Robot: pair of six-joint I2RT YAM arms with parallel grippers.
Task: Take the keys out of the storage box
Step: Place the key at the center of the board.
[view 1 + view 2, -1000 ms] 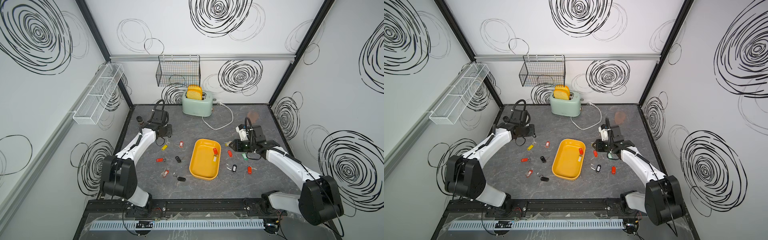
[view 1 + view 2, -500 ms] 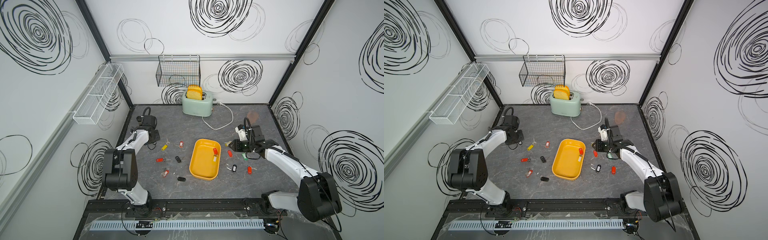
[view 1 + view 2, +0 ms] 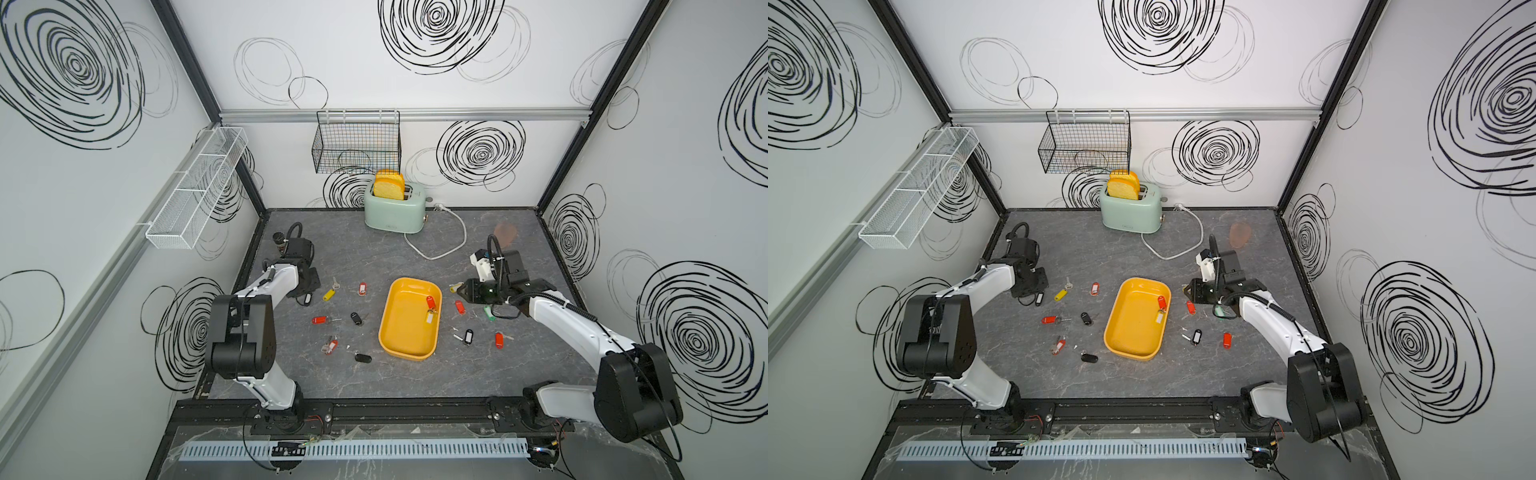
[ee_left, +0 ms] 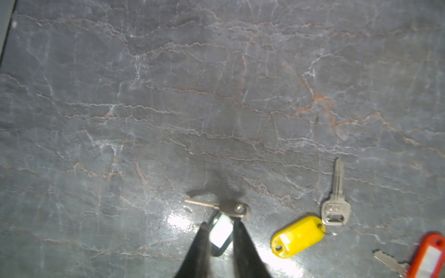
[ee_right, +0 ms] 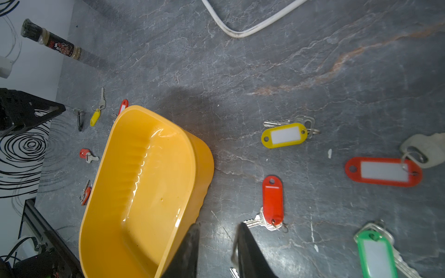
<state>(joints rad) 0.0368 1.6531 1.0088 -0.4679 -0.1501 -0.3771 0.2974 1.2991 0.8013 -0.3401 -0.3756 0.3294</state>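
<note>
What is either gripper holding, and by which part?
Nothing in the right gripper. The left gripper straddles a key's black-rimmed tag on the table; whether it grips cannot be told.

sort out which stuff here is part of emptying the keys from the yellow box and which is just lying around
Part of the job:
storage box
two tagged keys inside it
keys already out on the table

Just lying about:
toaster with toast
white cable
black wire basket
white mesh rack
dark bottle
</note>
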